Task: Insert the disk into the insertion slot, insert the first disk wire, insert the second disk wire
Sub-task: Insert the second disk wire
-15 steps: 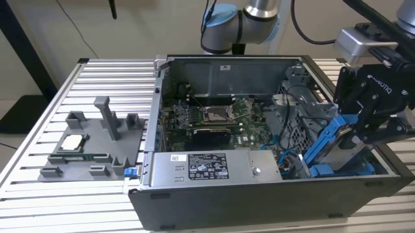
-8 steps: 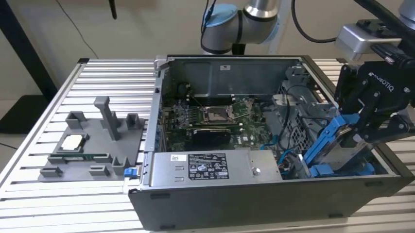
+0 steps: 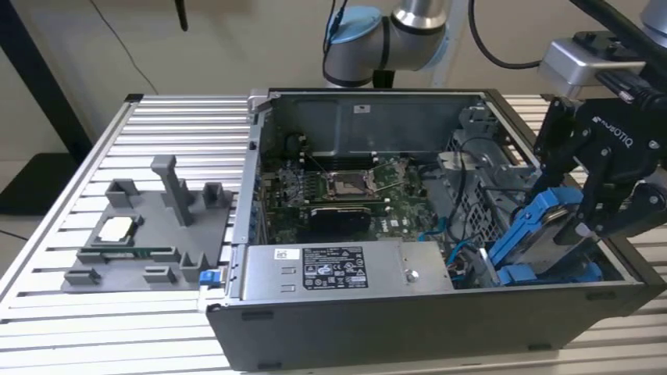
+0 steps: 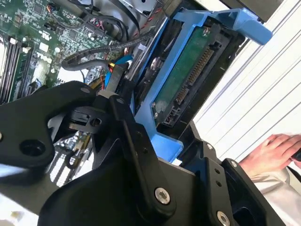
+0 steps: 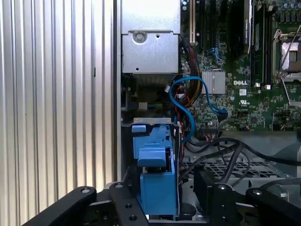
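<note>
At the corner of the open grey metal computer case (image 3: 396, 328) on the exterior view's right, my black two-fingered gripper (image 3: 579, 219) stood part open around the flat silver-grey hard disk in its bright blue plastic carrier (image 3: 536, 226). The disk leaned tilted, its lower end down inside the case in the grey insertion slot with blue fittings (image 3: 552, 273), not yet seated flat. I judged it stiff, dense and sensitive to knocks. Its bare green circuit board (image 4: 176, 82) and dark connector (image 4: 193, 77), seen in the second wrist view, wanted no contact. The carrier's plastic side rails seemed the right hold, though smooth and slightly springy, so the disk could slip or twist.
</note>
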Motion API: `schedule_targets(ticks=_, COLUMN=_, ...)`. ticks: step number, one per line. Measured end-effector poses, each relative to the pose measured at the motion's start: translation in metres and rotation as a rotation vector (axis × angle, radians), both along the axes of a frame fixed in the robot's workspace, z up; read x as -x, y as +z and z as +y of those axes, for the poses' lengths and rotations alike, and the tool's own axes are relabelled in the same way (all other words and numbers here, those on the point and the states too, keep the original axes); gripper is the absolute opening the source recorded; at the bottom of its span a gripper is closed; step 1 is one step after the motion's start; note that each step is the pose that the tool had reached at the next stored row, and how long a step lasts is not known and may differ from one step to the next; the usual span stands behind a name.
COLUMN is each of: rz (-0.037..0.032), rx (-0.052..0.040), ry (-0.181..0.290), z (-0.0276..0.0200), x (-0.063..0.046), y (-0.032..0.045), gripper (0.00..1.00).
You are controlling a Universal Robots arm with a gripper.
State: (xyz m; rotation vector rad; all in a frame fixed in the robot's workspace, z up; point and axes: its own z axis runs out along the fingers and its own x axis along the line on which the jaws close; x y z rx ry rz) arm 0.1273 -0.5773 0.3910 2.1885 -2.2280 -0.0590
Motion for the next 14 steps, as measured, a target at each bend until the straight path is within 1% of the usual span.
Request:
schedule_targets(ticks=2, rz=0.0000, rx=-0.0002, ry=0.000, z=0.0000, x=0.0000, y=-0.0001, gripper=0.58)
schedule_targets(ticks=4, rz=0.0000, rx=-0.0016, ry=0.000, z=0.0000, x=0.0000, y=-0.0003, gripper=0.46)
schedule_targets(ticks=5, rz=0.0000, rx=-0.0023, ry=0.000, z=0.0000, x=0.0000, y=-0.0003, gripper=0.46)
schedule_targets(ticks=7, rz=0.0001, rx=-0.0044, ry=0.000, z=0.0000, x=0.0000, y=-0.0004, gripper=0.34)
schedule_targets(ticks=11, rz=0.0000, rx=-0.0111, ry=-0.001, z=0.0000, x=0.0000, y=-0.0003, gripper=0.32)
schedule_targets(ticks=14, rz=0.0000, rx=-0.0212, ry=-0.002, z=0.0000, x=0.0000, y=-0.0003, gripper=0.32)
